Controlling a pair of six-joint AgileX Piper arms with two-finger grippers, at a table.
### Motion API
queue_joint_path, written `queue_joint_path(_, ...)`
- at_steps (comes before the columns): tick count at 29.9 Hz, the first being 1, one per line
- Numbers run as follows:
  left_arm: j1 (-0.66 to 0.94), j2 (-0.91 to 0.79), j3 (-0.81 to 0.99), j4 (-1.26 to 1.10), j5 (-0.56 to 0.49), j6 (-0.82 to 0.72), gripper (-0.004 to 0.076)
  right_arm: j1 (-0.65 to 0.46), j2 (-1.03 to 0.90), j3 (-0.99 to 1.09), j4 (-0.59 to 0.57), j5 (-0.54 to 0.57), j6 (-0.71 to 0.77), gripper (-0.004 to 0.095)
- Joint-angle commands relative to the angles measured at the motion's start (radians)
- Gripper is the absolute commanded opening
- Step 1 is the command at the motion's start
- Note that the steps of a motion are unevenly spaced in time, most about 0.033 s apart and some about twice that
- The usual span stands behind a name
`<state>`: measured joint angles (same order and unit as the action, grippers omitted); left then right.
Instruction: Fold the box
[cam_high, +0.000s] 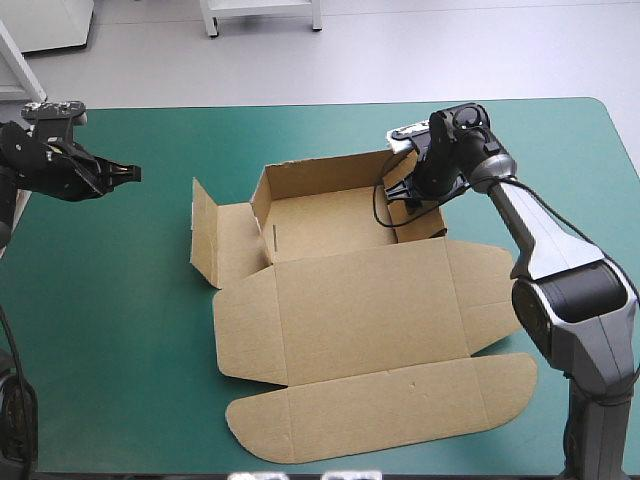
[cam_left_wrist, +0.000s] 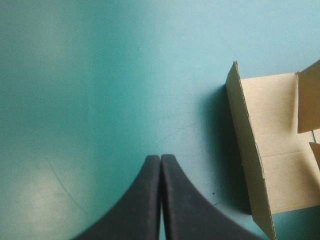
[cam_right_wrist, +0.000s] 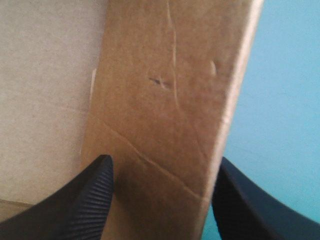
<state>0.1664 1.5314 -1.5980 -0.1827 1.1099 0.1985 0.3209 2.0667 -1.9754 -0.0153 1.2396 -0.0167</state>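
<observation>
1. High view: The box (cam_high: 320, 215) is seen at the middle of the table (cam_high: 100, 330), with its long axis running from left to right. A tray is part-raised at the far end, and the lid (cam_high: 370, 300) is laid flat toward the near edge. The right gripper (cam_high: 410, 195) is placed at the tray's right wall (cam_high: 425, 232). The left flap (cam_high: 205, 235) stands upright. The left gripper (cam_high: 128, 173) is held well apart from it, over the table's left side, and is pointed right, toward the box. The right arm is judged much the nearer to the work.

2. Left wrist view: The left gripper (cam_left_wrist: 160, 157) is seen with its black fingers together in one point, and nothing is held. Only the teal-green cover of the table (cam_left_wrist: 100, 75) lies under it. The left flap (cam_left_wrist: 245, 140) is seen ahead of and beside the gripper, on edge and clear of it.

3. Right wrist view: The fingers of the right gripper (cam_right_wrist: 165, 160) are held apart, and the right wall (cam_right_wrist: 160, 90) is set between them. One finger is on the tray's inner side and the other on the outer side, over the table (cam_right_wrist: 280, 100). Whether the wall is touched cannot be told. It is judged that the coming move turns on this straddle: the wall already lies between the fingers, so only a closing would be needed for it to be held.
</observation>
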Motion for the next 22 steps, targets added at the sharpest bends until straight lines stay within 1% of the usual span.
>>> queue_joint_path(1,0.000,-0.034,-0.034,-0.024,-0.036,0.001,-0.0009,-0.004,-0.050,-0.029,-0.017,0.007,0.004,0.0459)
queue_joint_path(2,0.000,-0.034,-0.034,-0.024,-0.036,0.001,-0.0009,-0.004,-0.044,-0.029,-0.017,0.007,0.004,0.0421)
queue_joint_path(4,0.000,-0.034,-0.034,-0.024,-0.036,0.001,-0.0009,-0.004,-0.039,-0.029,-0.017,0.007,0.004,0.0309)
queue_joint_path(8,0.000,-0.034,-0.034,-0.024,-0.036,0.001,-0.0009,-0.004,-0.039,-0.031,-0.039,0.007,-0.004,0.0014)
queue_joint_path(9,0.000,-0.034,-0.034,-0.024,-0.036,0.001,-0.0009,-0.004,-0.040,-0.033,-0.060,0.007,-0.004,-0.0012)
queue_joint_path(11,0.000,-0.034,-0.034,-0.024,-0.036,0.001,-0.0009,-0.004,-0.045,-0.033,-0.081,0.007,-0.004,-0.0013)
queue_joint_path(17,0.002,-0.034,-0.034,-0.017,-0.038,0.001,-0.0009,-0.034,-0.102,-0.044,-0.065,0.007,-0.022,-0.0013)
queue_joint_path(19,0.007,-0.034,-0.034,-0.027,-0.040,0.001,-0.0009,-0.061,-0.131,-0.053,-0.047,0.007,-0.023,-0.0013)
queue_joint_path(22,0.007,-0.030,-0.034,-0.033,-0.041,0.003,-0.0009,-0.109,-0.177,-0.060,0.022,0.007,-0.046,-0.0013)
